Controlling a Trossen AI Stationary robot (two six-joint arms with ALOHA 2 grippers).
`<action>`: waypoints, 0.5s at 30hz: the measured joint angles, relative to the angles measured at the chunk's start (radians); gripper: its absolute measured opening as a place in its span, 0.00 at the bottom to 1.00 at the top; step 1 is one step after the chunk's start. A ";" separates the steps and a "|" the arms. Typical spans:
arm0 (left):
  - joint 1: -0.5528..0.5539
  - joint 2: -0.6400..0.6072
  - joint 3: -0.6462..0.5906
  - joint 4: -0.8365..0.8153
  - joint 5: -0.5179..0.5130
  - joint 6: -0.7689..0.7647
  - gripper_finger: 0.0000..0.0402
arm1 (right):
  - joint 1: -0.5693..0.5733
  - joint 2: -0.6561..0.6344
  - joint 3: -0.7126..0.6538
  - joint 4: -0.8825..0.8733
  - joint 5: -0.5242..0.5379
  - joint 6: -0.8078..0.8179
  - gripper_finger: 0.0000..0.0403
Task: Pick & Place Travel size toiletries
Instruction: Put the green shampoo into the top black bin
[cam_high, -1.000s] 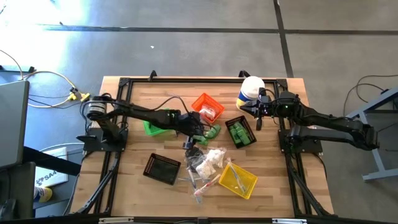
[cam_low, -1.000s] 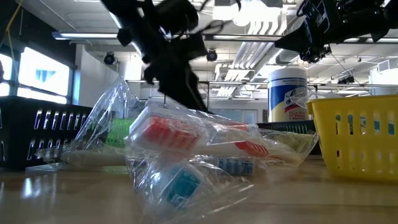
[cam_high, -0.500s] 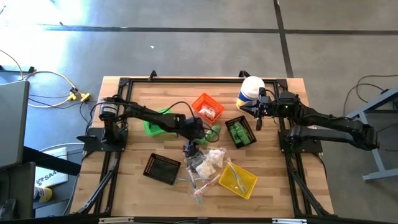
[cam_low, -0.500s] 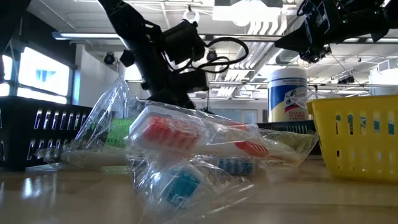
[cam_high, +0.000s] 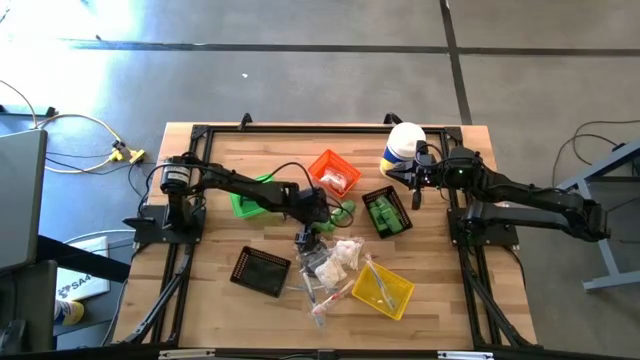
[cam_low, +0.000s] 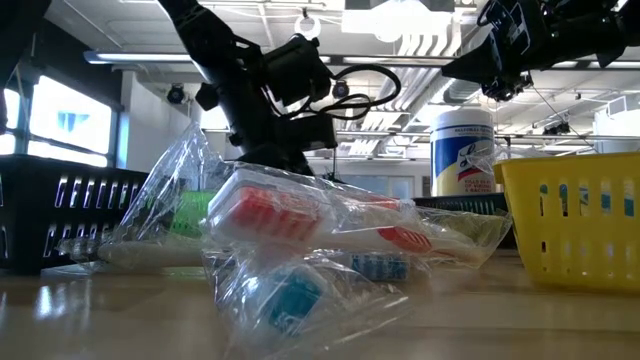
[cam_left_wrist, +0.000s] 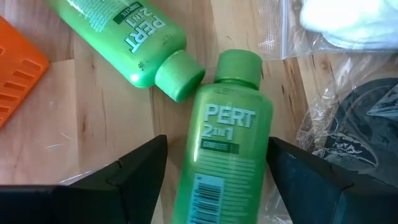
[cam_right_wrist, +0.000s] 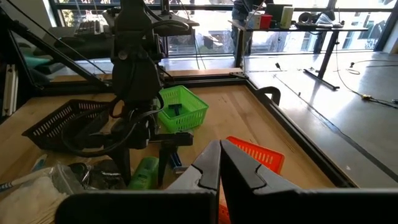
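Note:
Two green mini bottles lie flat on the wood side by side near the table's middle. One is a bottle marked PERT (cam_left_wrist: 227, 149) (cam_high: 345, 211); the other (cam_left_wrist: 124, 37) lies slanted, its cap next to the first one's neck. My left gripper (cam_left_wrist: 217, 171) (cam_high: 326, 213) is open and low over the first bottle, slanting down, one finger on each long side. My right gripper (cam_right_wrist: 219, 163) (cam_high: 412, 186) is shut and waits high at the far right, next to the white canister (cam_high: 402, 146). More toiletries in clear wrap (cam_high: 335, 262) are piled nearer the front.
Small bins ring the bottles: orange (cam_high: 333, 172), green (cam_high: 248, 203), a dark one holding green items (cam_high: 387, 212), black (cam_high: 261, 270), yellow (cam_high: 385, 288). A clear bag with a dark piece (cam_left_wrist: 354, 124) lies right beside the bottle.
My left gripper has come down toward the green bottles, tipping a little steeper, and has stayed open. The drop took place mostly in the first half second, after which it has nearly stopped. Nothing on the table has shifted.

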 joint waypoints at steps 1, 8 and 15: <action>0.000 0.000 0.000 0.000 0.000 0.000 0.68 | 0.000 0.000 0.000 0.000 0.000 0.000 0.01; 0.000 0.001 -0.002 -0.001 0.000 0.000 0.68 | 0.000 0.000 0.000 0.000 0.000 0.000 0.01; 0.000 0.001 -0.002 -0.002 0.000 -0.008 0.68 | 0.000 0.000 0.000 0.000 0.000 0.000 0.01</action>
